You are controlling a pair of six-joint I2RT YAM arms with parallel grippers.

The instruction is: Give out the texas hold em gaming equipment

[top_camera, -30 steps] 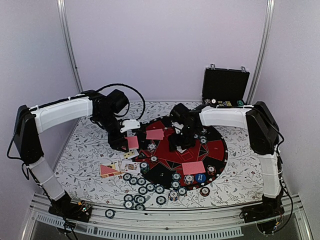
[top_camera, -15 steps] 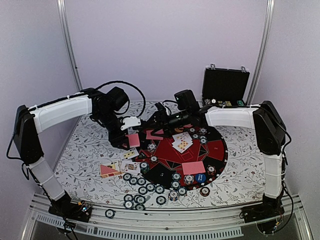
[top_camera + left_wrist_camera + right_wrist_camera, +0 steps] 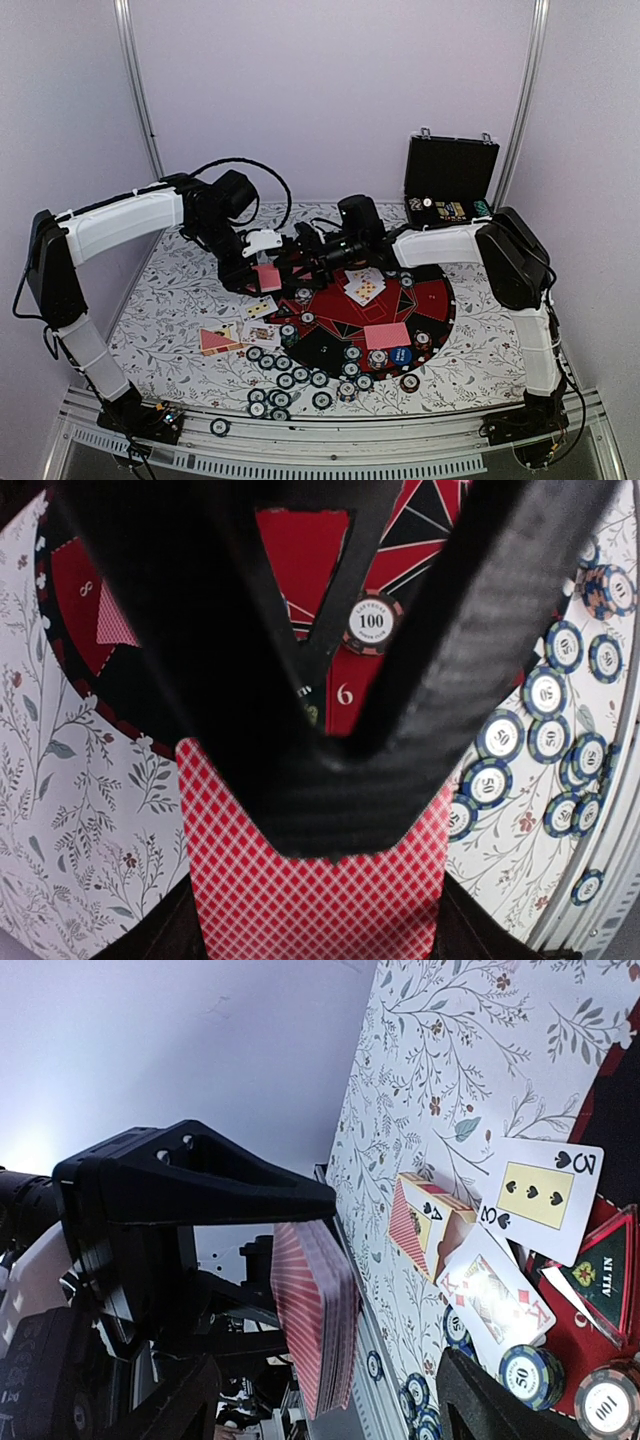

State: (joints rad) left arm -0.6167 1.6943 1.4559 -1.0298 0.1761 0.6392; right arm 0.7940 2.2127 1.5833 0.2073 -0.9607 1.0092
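Nearby: deck (image 3: 266,279), poker chips (image 3: 285,381), mat (image 3: 440,295).

Black end effector (image 3: 330,825) pinching cards (image 3: 310,910) (red-backed), chips (image 3: 545,695)

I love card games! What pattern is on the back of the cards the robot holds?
Red with a white criss-cross on the deck, clearest in the left wrist view.

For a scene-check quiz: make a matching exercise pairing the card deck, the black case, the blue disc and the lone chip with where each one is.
Things:
1. card deck
2. black case
3. blue disc
4. lone chip

Places:
A. on the round mat
B. alone at the near edge of the table
C. held in the left hand
D. far right, lid up

Pairs: 1-C, 2-D, 3-A, 4-B
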